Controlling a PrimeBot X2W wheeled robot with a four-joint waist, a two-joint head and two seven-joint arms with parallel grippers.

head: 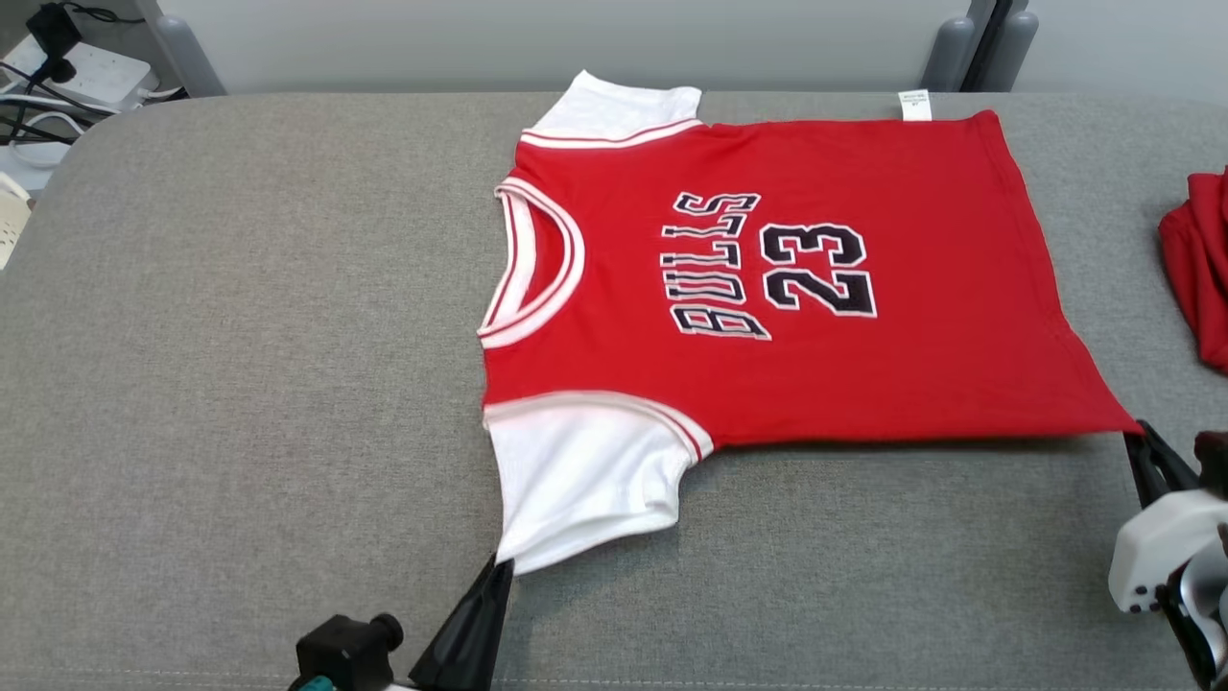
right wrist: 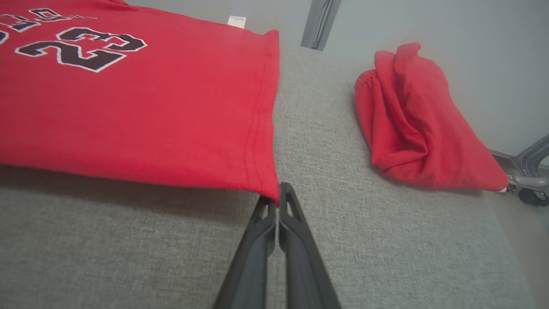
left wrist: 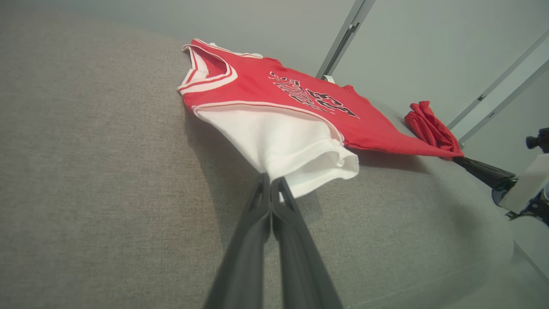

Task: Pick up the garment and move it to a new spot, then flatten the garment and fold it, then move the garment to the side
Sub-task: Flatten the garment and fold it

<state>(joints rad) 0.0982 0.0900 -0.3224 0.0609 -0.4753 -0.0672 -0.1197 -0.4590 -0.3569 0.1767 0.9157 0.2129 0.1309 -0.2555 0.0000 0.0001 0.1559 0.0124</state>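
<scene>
Pinching the tip of the near white sleeve (head: 585,470) with the left gripper (head: 501,568), closed tight on the cloth, at the lower left of the head view. Clamping the near hem corner (head: 1103,413) with the right gripper (head: 1138,440), likewise closed fully on fabric, at the lower right. Holding the garment (head: 815,365) by its whole near edge this way, one end apiece, with the left gripper the nearer. Apparently raising that edge slightly off the grey tabletop (head: 240,336), judging by the shadow beneath it in both wrist views. Lying mostly flat beyond that, printed side up, long axis running left to right across the robot, collar toward the left, hem toward the right, straight ahead of both grippers. Probably standing between flattening and folding: for a fold, needing both ends carried together away from the robot toward the far edge, marked by the far sleeve (head: 624,106) and the white label (head: 914,104). Risking a skewed crease through uneven travel. Leaving well apart, at the far right, a crumpled red cloth (head: 1199,269)
</scene>
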